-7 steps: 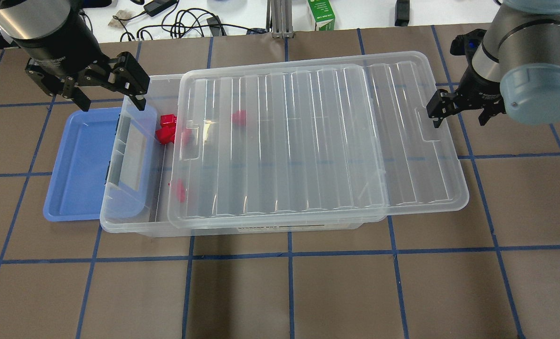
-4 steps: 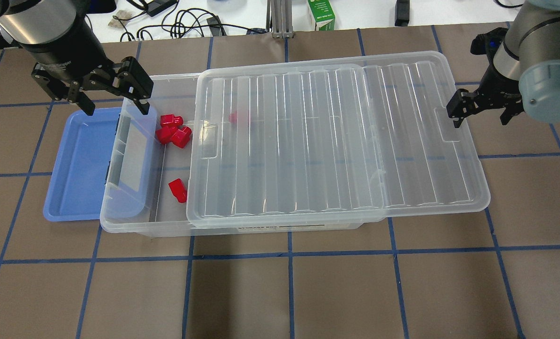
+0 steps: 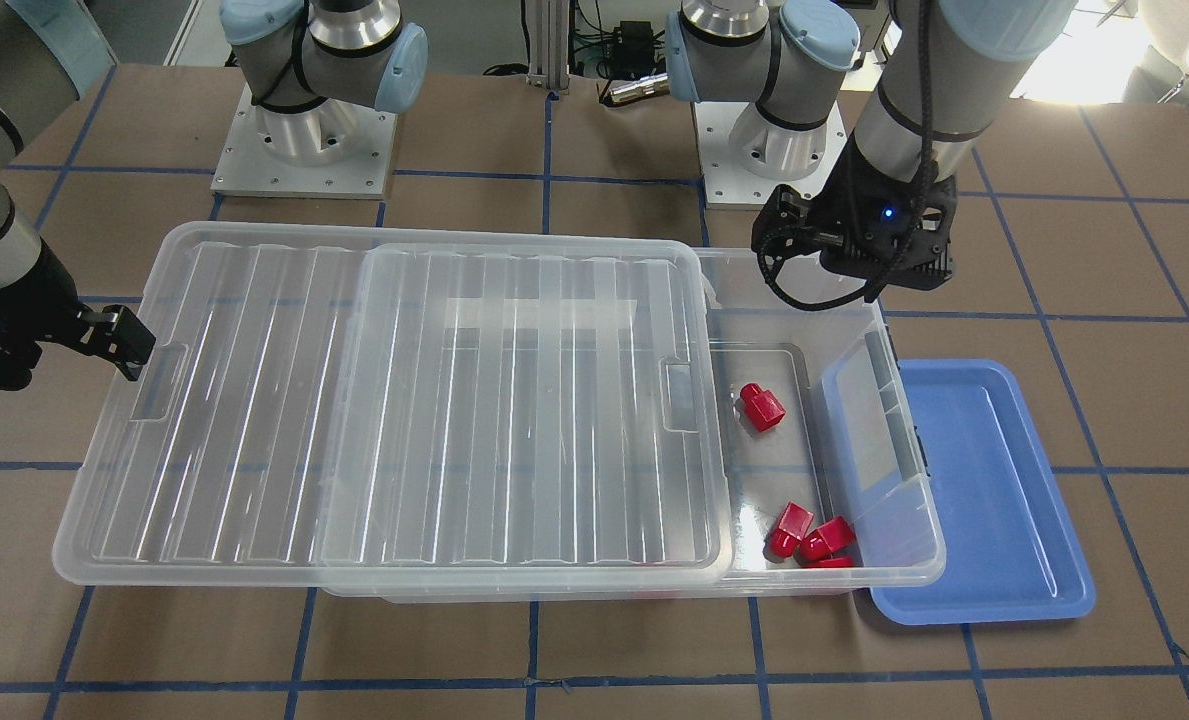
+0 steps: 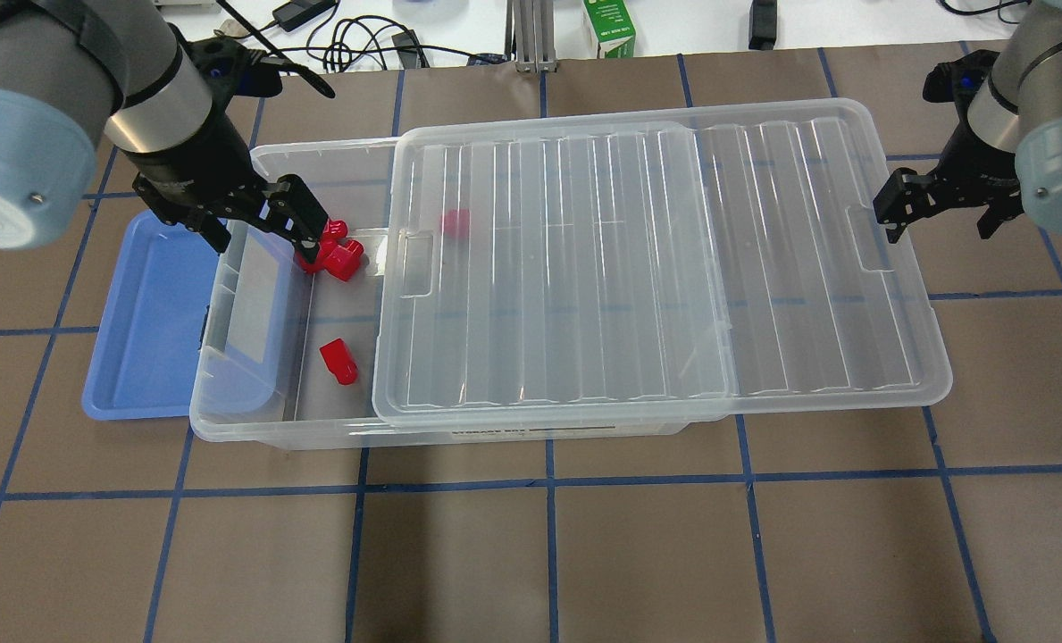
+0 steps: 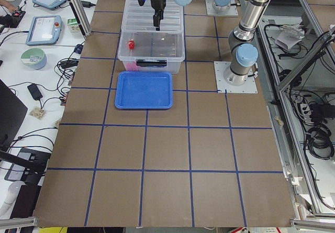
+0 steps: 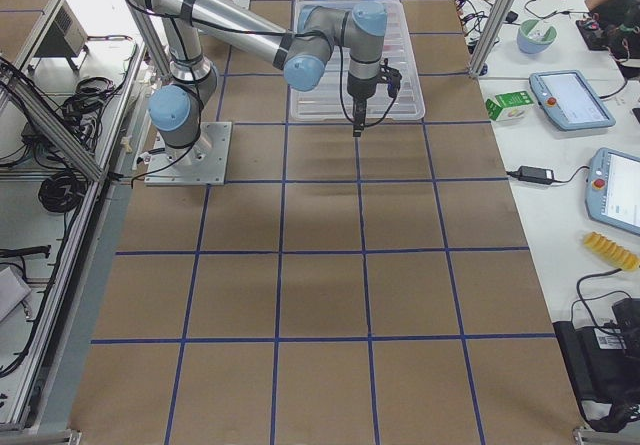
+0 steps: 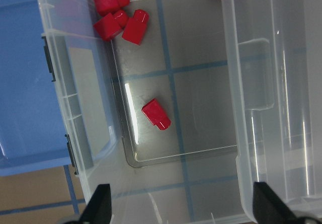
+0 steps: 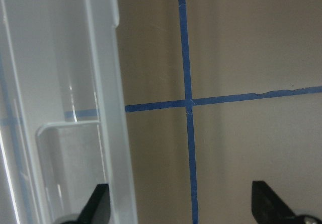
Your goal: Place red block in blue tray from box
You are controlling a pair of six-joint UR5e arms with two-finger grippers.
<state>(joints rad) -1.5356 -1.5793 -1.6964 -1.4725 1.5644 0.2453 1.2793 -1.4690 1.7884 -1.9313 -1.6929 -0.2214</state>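
Observation:
The box (image 4: 254, 427) lies across the table's middle, its clear ribbed lid (image 4: 656, 259) slid toward my right so the left end stands uncovered. The lone red block (image 4: 338, 361) lies on the box floor there, also in the front view (image 3: 762, 408) and the left wrist view (image 7: 156, 115). A group of red pieces (image 4: 338, 256) sits in the far corner. The blue tray (image 4: 151, 313) lies against the box's left end. My left gripper (image 4: 263, 228) is open and empty above that end. My right gripper (image 4: 941, 212) is open at the lid's right edge (image 8: 108, 83).
One more red piece (image 4: 455, 223) shows through the lid. A green carton (image 4: 609, 27) and cables (image 4: 361, 40) lie beyond the table's far edge. The two arm bases (image 3: 304, 140) stand behind the box in the front view.
The lid slid further to the right along with my right gripper, uncovering more of the box. My left gripper moved down over the box's open end.

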